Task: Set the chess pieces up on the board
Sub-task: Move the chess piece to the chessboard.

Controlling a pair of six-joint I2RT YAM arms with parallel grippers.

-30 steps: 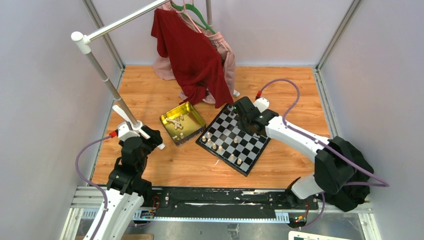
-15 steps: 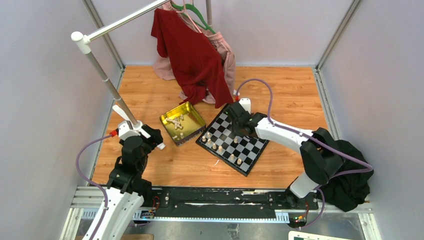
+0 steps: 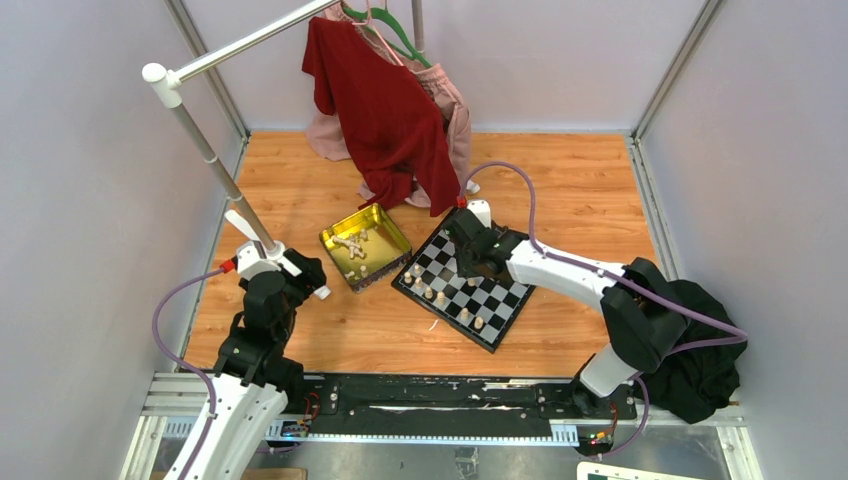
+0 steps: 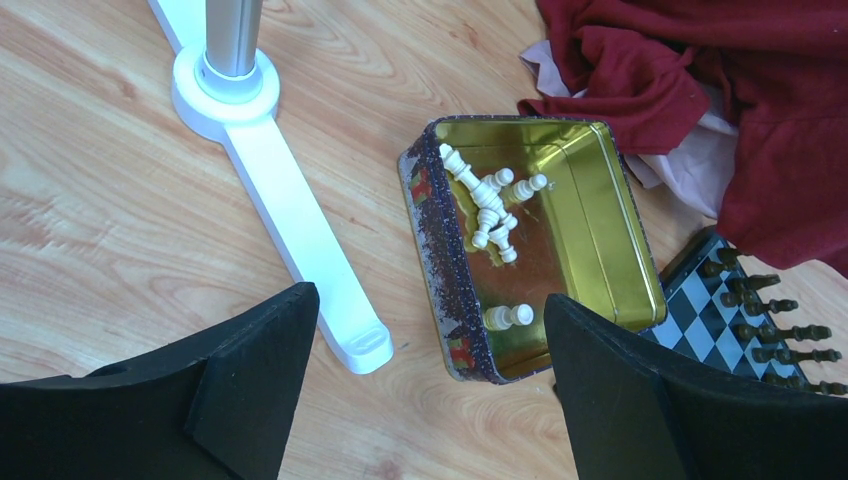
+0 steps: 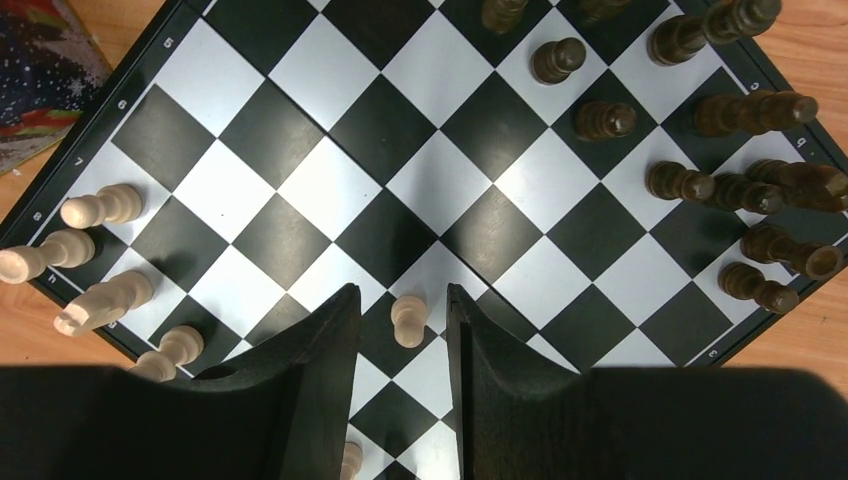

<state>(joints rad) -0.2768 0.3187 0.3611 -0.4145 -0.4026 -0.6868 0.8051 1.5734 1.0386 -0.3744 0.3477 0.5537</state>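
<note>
The black-and-white board lies right of the gold tin. My right gripper hovers low over it, open. In the right wrist view, a cream pawn stands on a square between the right gripper's fingers, with a gap on each side. Other cream pieces line the board's left edge, and dark pieces stand along its right side. My left gripper is wide open and empty above the wood beside the tin, which holds several loose cream pieces.
A white clothes-rack foot and its pole stand by the left arm. A red garment hangs down behind the tin and board. A black cloth lies at the right arm's base.
My right gripper has moved left and nearer across the board and has come over a cream pawn already standing there. The left arm has not moved.
</note>
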